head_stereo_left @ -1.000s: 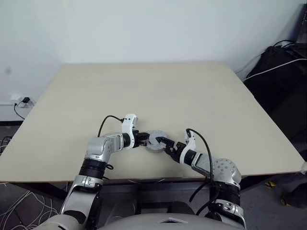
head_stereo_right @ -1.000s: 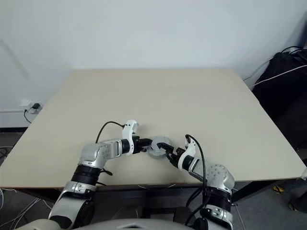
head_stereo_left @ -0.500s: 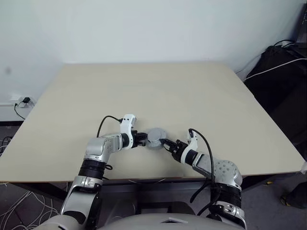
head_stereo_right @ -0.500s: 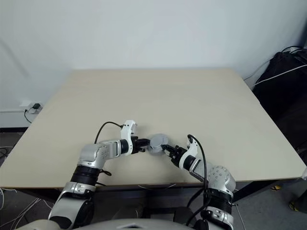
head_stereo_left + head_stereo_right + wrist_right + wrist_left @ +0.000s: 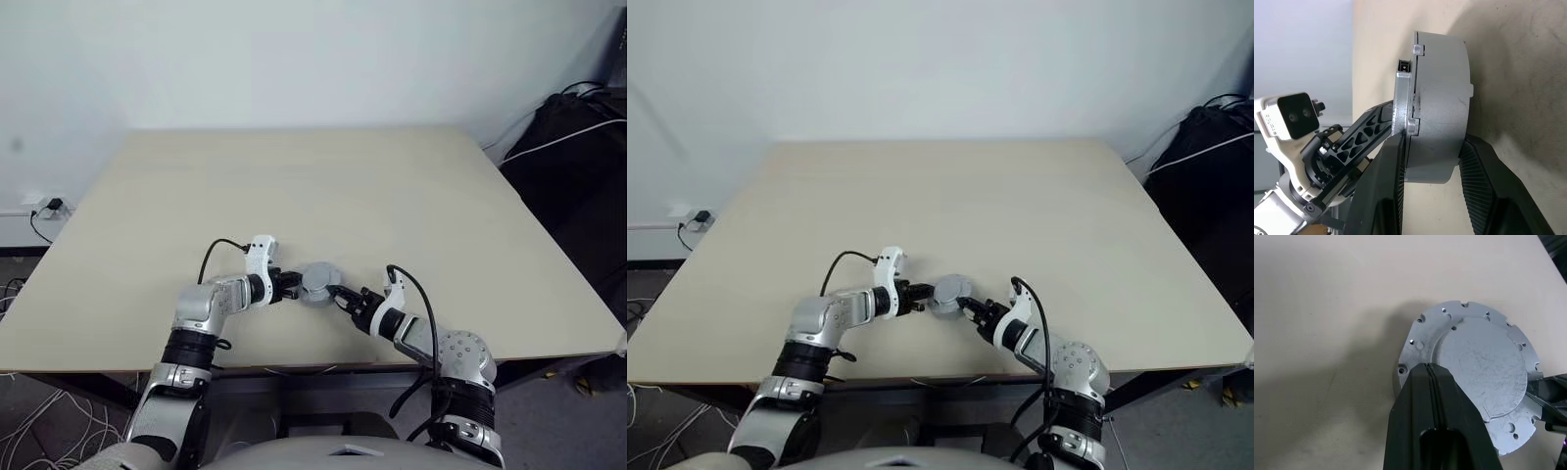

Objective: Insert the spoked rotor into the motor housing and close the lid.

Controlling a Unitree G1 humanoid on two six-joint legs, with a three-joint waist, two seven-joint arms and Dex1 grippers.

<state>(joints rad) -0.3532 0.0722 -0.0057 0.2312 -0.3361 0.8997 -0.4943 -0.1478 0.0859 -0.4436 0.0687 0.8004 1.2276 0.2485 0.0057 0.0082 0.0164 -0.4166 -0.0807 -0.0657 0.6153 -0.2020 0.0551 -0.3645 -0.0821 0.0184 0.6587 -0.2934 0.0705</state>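
Observation:
A round grey metal assembly [image 5: 318, 281] sits on the table near its front edge, between my two grippers. Its top is the lid [image 5: 1479, 362], a flat grey disc with a raised centre and small holes round the rim. Under the lid is the grey cylindrical motor housing [image 5: 1442, 98]. The spoked rotor is hidden. My left gripper [image 5: 1430, 369] is shut, its tip resting on the lid's rim. From the opposite side my right gripper [image 5: 1432, 147] is shut on the housing, one finger on each side of it.
The beige table [image 5: 323, 186] stretches far behind the assembly. Its front edge [image 5: 294, 367] runs under both forearms. Black bags and cables [image 5: 578, 127] sit off the right side. A wall socket [image 5: 44, 206] is at far left.
My right gripper's fingers have closed from wide open onto the sides of the housing. The left gripper has stayed shut at the lid's rim.

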